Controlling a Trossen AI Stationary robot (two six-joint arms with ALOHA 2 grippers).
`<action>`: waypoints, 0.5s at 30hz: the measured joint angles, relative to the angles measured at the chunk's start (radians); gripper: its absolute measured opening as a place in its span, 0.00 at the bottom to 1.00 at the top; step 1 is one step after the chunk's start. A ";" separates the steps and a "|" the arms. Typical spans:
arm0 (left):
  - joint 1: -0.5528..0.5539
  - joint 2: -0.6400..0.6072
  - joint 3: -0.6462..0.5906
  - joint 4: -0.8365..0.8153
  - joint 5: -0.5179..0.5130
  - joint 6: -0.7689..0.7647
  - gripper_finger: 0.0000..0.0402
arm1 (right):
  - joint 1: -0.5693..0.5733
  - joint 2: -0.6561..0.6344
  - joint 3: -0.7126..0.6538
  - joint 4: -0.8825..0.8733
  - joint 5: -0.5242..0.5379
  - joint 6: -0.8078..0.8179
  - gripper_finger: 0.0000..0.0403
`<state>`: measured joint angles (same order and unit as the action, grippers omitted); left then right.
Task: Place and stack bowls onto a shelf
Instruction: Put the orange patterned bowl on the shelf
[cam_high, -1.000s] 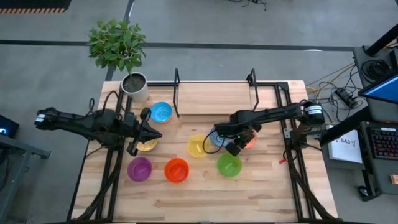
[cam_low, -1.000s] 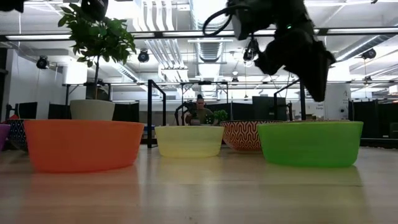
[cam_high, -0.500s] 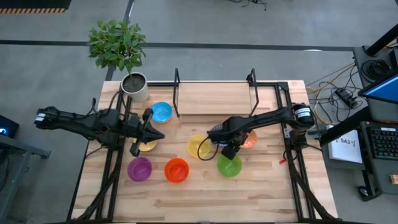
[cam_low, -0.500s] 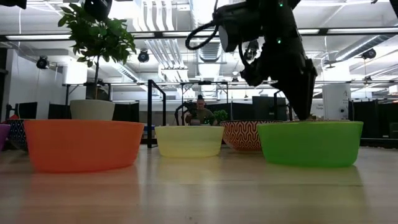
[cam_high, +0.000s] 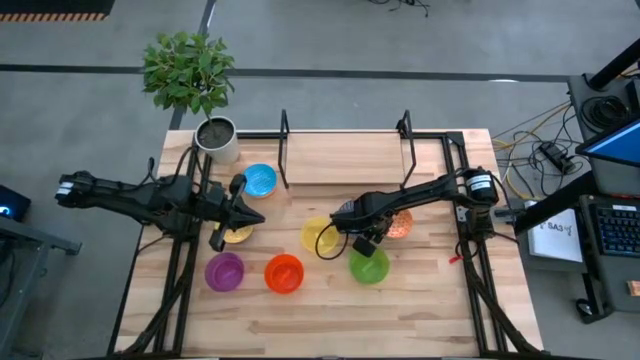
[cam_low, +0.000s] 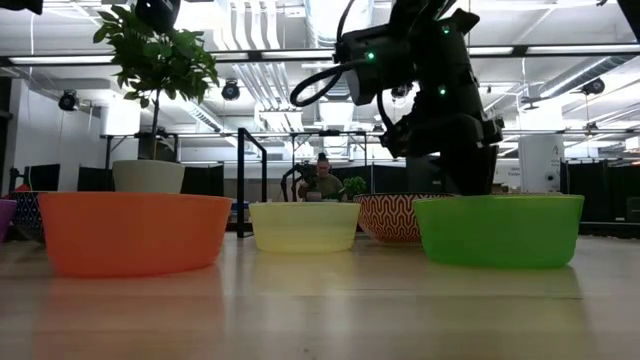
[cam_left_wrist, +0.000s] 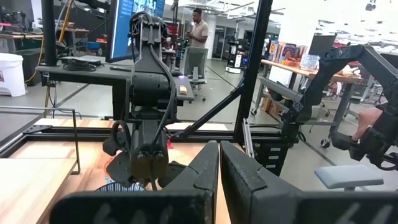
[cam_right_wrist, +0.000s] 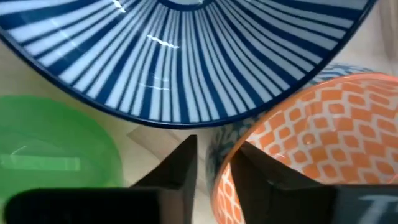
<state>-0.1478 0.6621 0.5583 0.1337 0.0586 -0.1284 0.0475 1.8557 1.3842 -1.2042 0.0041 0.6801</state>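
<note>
So the right gripper (cam_high: 365, 240) is down low in the middle of the table, right among the blue-white bowl (cam_right_wrist: 186, 56), the orange patterned bowl (cam_high: 400, 223) and the green bowl (cam_high: 369, 266). Its wrist view shows the fingers (cam_right_wrist: 177, 168) only narrowly apart, one on each side of the orange patterned bowl's rim, and the striped inside of the blue-white bowl fills the space just ahead. Not gripping anything as far as I can see.

Left gripper (cam_high: 240, 213) hangs over the mustard bowl (cam_high: 237, 234), fingers (cam_left_wrist: 205, 171) pressed together and empty.

Shelf (cam_high: 345, 158) sits at the back edge with its plank bare. Light blue bowl (cam_high: 259, 180) is just beside its left upright. Yellow bowl (cam_high: 318, 236) is near the middle, purple bowl (cam_high: 224, 271) and orange-red bowl (cam_high: 284, 273) sit toward the front. Plant pot (cam_high: 217, 138) stands at the back left corner.
</note>
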 joint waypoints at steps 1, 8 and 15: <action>0.000 0.000 0.000 0.000 0.000 0.000 0.00 | 0.000 0.000 0.000 0.000 0.000 0.000 0.12; 0.000 0.002 -0.001 0.001 0.000 0.000 0.00 | 0.000 -0.011 -0.001 -0.027 -0.008 0.008 0.04; 0.000 0.008 -0.002 0.007 0.000 0.014 0.00 | 0.000 -0.084 0.005 -0.128 -0.041 0.008 0.03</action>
<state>-0.1478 0.6700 0.5568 0.1407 0.0589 -0.1141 0.0479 1.7712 1.3888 -1.3317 -0.0374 0.6876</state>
